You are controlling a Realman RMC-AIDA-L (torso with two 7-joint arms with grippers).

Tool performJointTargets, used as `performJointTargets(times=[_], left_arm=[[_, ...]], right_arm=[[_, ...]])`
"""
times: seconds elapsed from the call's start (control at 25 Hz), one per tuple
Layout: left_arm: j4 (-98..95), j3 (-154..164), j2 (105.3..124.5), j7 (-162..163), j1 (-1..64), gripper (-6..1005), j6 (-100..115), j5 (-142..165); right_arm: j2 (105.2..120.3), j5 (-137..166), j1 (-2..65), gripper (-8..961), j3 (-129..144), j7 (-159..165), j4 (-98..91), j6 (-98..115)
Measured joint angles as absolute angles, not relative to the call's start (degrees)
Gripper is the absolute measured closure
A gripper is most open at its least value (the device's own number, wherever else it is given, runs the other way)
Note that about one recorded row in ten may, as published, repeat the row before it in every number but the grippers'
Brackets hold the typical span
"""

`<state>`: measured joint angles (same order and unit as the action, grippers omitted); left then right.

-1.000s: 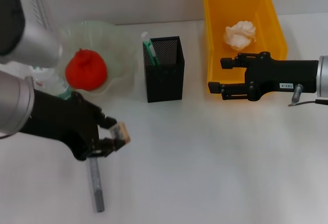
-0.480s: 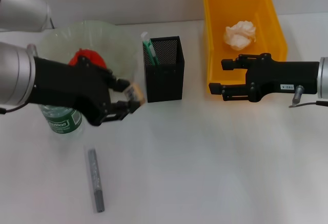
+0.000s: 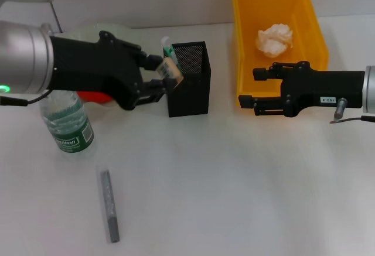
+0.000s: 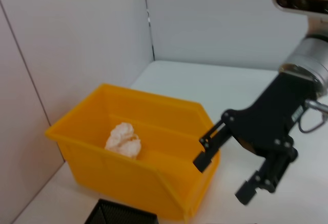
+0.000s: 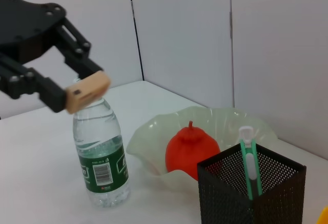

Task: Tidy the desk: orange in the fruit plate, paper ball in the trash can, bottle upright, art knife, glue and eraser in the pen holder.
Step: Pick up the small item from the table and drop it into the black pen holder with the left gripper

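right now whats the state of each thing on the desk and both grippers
eraser: held in the left gripper, in the air
left gripper: shut on eraser
right gripper: open, empty, beside the trash can
pen holder: upright, green-and-white item inside
bottle: upright
orange: in the fruit plate
fruit plate: holds the orange
paper ball: in the trash can
trash can: holds the paper ball
art knife: lying flat on the desk
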<state>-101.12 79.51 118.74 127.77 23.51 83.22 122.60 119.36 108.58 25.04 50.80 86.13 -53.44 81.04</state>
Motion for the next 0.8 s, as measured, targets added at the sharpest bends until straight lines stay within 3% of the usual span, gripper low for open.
performJointTargets(times=[0.8], left_arm=[[-88.26, 85.37, 118.74, 124.91, 25.54, 609, 63.73, 120.18]], right_arm=[[119.23, 102.12, 21.28, 186, 47.26, 82.67, -55.26, 86.51]])
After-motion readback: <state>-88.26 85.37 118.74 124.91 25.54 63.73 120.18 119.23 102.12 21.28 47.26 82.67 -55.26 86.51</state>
